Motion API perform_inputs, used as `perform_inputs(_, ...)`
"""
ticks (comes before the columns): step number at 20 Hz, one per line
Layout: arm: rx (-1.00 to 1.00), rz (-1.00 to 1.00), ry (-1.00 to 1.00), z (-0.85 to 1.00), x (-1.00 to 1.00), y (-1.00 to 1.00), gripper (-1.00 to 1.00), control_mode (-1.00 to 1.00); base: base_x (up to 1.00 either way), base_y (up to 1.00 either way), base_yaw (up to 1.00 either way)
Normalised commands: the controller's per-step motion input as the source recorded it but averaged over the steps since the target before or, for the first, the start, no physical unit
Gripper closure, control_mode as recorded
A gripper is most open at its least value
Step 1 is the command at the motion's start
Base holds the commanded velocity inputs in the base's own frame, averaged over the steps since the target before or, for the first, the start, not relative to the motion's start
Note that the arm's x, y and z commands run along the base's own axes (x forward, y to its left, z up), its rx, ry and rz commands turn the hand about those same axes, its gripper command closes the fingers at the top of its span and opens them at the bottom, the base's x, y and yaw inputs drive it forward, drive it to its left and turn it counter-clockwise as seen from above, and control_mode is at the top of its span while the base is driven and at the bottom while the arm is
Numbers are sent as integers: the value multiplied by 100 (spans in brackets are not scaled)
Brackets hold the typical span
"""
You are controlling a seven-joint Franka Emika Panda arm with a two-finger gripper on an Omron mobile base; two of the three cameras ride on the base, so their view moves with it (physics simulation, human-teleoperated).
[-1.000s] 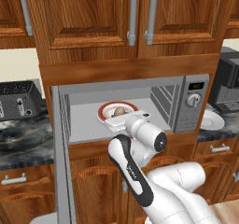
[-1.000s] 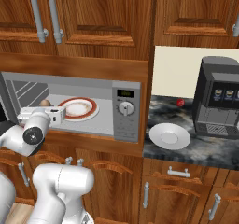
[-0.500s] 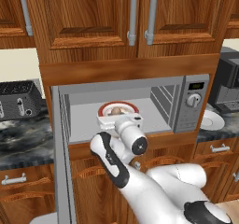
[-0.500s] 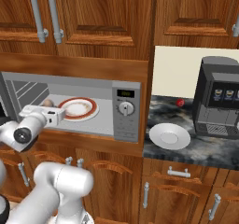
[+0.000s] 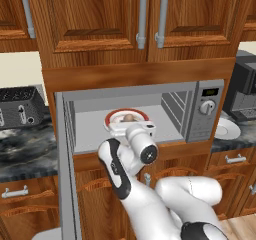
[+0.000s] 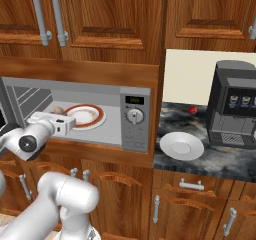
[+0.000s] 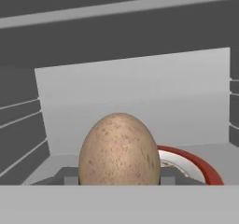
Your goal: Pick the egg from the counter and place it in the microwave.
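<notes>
Left base view shows the microwave with its door open, and the gripper reaches into the grey cavity from the front. Ahead of the hand, on the cavity floor, lies a white plate with a red rim. From the right base view the plate sits just beyond and a little to the side of the fingers. The egg stands upright between the two fingers and they are pinched on its sides, so the egg is inside the microwave, held above the floor near the plate's edge; whether it touches the plate I cannot tell.

I judge the egg as light, stiff but fragile, and smooth, so it can slip or crack. The best hold is across its widest middle with soft pressure, as it is taken now. When it is let go, it may roll, because the shape is oval; a low release seems safer.
</notes>
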Motion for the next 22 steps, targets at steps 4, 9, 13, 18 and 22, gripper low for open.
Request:
perform_inputs(4,-1,0,1,-29,24,-26,100,-100,0,0,0)
perform_inputs(9,0,0,7,-3,32,-15,100,-100,0,0,0)
perform_inputs(13,0,0,4,-20,31,-4,100,-100,0,0,0)
perform_inputs(18,0,0,0,-53,10,0,100,-100,0,0,0)
perform_inputs(22,-1,0,0,-45,13,0,100,-100,0,0,0)
